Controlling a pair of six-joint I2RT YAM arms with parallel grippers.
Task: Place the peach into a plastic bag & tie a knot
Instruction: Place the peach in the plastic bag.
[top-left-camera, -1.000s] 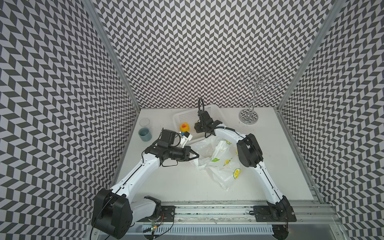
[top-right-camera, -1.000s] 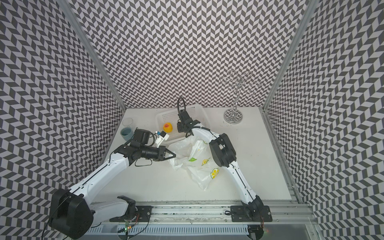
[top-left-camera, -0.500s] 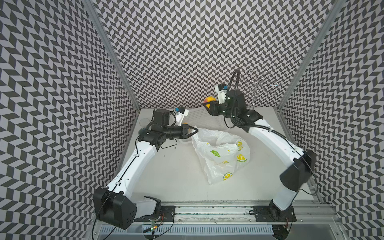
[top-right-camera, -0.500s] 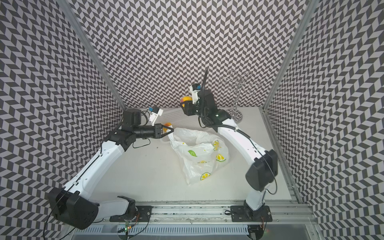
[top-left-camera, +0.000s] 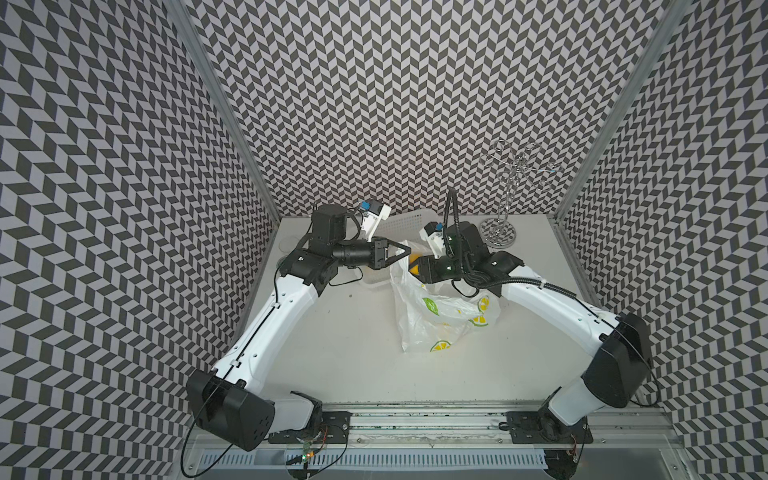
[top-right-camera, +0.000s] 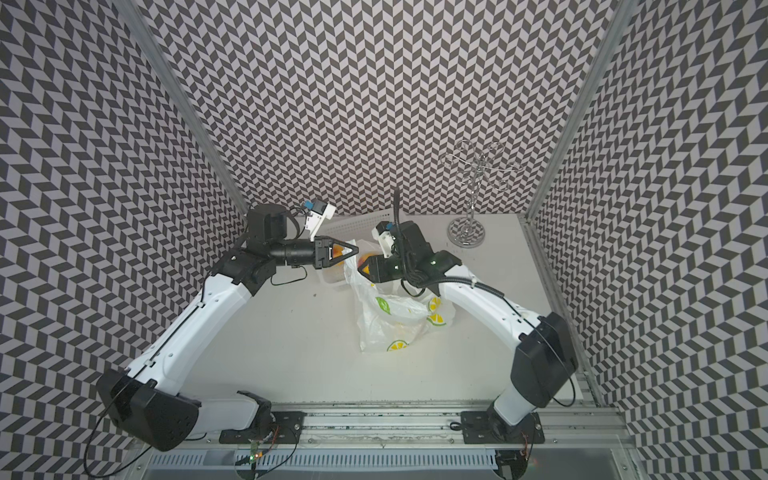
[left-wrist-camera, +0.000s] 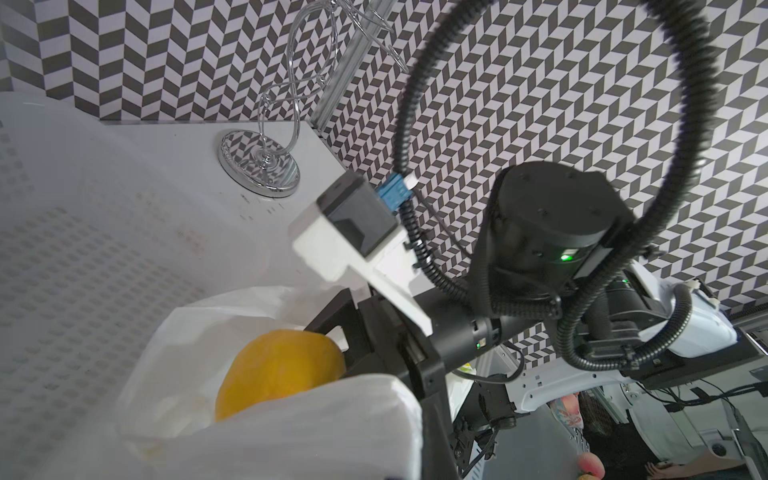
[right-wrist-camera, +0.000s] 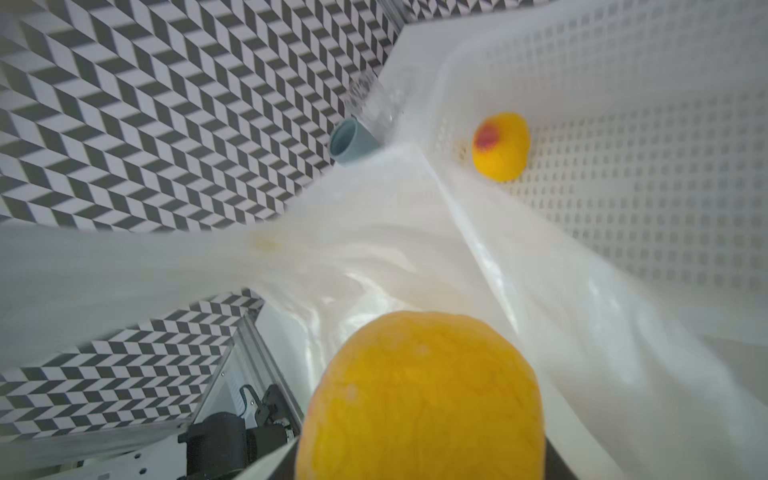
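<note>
Both arms meet over the back of the white table (top-left-camera: 353, 357). The left gripper (top-left-camera: 407, 251) is pinched tight on the raised rim of the plastic bag (top-left-camera: 444, 320), holding the mouth up. The right gripper (top-left-camera: 417, 266) comes in from the opposite side with the peach (top-left-camera: 412, 269) between its jaws, right at the bag's opening. Only a sliver of orange shows. The rest of the bag slumps on the table, lemon prints facing up. The perforated white basket (top-left-camera: 401, 222) sits just behind, and a chrome wire stand (top-left-camera: 497, 235) stands in the far corner.

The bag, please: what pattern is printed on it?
White bag, yellow lemon slices and green leaves; clearest in a top view.
</note>
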